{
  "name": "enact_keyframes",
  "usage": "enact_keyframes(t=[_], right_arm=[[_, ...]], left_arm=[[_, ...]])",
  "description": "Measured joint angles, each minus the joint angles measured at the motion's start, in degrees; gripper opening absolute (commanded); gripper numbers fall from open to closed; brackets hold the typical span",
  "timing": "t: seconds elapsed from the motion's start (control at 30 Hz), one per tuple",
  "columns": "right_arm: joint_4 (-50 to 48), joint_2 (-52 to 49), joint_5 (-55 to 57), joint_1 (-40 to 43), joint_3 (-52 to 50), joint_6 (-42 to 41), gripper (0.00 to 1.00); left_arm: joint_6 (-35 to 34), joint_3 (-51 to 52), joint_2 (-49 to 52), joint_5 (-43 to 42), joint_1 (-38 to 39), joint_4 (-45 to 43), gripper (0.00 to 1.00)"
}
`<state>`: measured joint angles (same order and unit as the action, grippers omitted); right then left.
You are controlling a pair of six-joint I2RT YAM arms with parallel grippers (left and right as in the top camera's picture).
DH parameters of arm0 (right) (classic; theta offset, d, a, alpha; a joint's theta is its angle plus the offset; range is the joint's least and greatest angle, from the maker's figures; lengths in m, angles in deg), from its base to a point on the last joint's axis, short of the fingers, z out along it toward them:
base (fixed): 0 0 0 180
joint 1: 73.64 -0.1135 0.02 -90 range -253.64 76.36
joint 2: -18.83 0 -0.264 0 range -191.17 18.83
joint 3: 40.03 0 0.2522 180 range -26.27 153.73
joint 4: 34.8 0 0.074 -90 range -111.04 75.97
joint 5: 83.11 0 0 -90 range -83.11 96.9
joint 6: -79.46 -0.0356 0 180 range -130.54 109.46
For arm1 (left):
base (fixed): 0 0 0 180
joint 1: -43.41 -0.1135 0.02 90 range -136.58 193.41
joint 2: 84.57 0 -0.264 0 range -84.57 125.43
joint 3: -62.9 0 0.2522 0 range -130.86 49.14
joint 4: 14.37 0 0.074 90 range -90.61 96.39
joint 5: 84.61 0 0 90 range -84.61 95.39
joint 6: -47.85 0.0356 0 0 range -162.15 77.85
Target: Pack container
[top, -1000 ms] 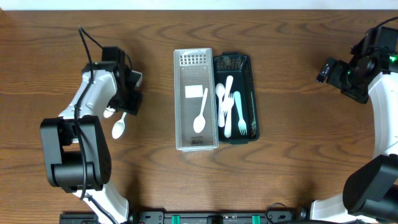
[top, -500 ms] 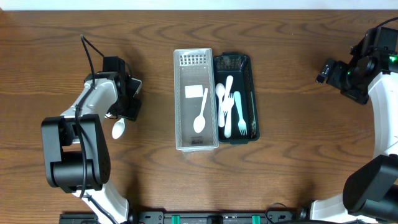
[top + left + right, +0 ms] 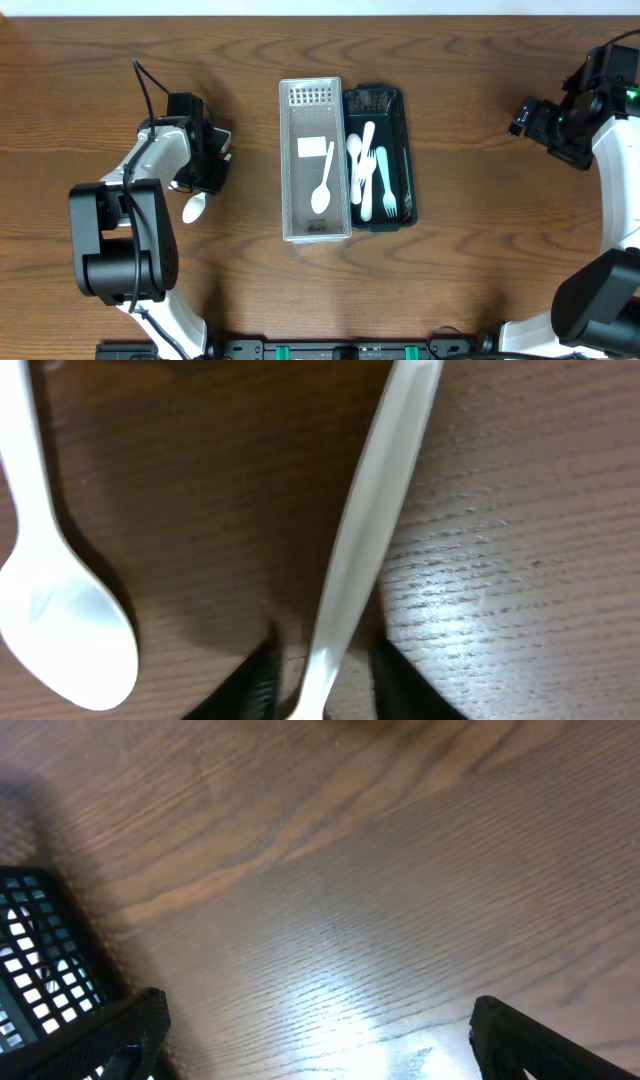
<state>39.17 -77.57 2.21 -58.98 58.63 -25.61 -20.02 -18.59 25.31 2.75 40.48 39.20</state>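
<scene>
A clear tray [image 3: 300, 225] holds one white spoon [image 3: 322, 186]. Beside it on the right, a dark basket [image 3: 403, 110] holds several white and pale green utensils. My left gripper [image 3: 208, 170] is low over the table left of the tray. In the left wrist view it [image 3: 325, 685] is open, its jaws straddling the handle of a white utensil [image 3: 375, 510] with a small gap on each side. A loose white spoon [image 3: 60, 630] lies next to it and also shows in the overhead view [image 3: 193, 208]. My right gripper [image 3: 330, 1040] is open and empty at the far right [image 3: 545, 120].
The dark basket's mesh corner [image 3: 35, 945] shows at the left edge of the right wrist view. Bare wooden table [image 3: 480, 250] surrounds both trays. The left arm's base [image 3: 232, 349] stands at the front left.
My left gripper has lowered slightly and settled over the white utensil's handle. The loose spoon and the right arm have not moved.
</scene>
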Motion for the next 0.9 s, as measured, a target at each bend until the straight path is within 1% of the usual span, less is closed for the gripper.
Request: enact_keyframes(t=[0.03, 0.07, 0.1, 0.23, 0.4, 0.5, 0.63, 0.77, 0.9], right_arm=[[0.0, 0.0, 0.0, 0.0, 0.0, 0.0, 0.99], [0.0, 0.0, 0.0, 0.0, 0.0, 0.0, 0.99], [0.0, 0.0, 0.0, 0.0, 0.0, 0.0, 0.99], [0.0, 0.0, 0.0, 0.0, 0.0, 0.0, 0.99], [0.0, 0.0, 0.0, 0.0, 0.0, -0.1, 0.99], [0.0, 0.0, 0.0, 0.0, 0.0, -0.7, 0.99], [-0.3, 0.0, 0.0, 0.0, 0.0, -1.7, 0.99], [-0.7, 0.0, 0.0, 0.0, 0.0, -2.3, 0.99], [-0.7, 0.0, 0.0, 0.0, 0.0, -2.5, 0.99]], left_arm=[[-0.3, 0.0, 0.0, -0.2, 0.0, 0.0, 0.14], [-0.5, 0.0, 0.0, -0.3, 0.0, -0.1, 0.07], [-1.3, 0.0, 0.0, -0.3, 0.0, -0.1, 0.06], [-3.9, -0.5, 0.0, -0.4, 0.0, 1.1, 0.06], [-7.0, -4.1, -0.5, -0.3, 0.8, 7.7, 0.06], [-8.7, -7.1, -3.1, -0.4, 2.4, 11.1, 0.06], [-12.0, -10.9, -9.6, -0.4, 6.7, 14.2, 0.06], [-16.5, -12.7, -16.1, -1.5, 13.1, 14.5, 0.06], [-18.9, -12.9, -19.0, -1.7, 19.3, 15.1, 0.06]])
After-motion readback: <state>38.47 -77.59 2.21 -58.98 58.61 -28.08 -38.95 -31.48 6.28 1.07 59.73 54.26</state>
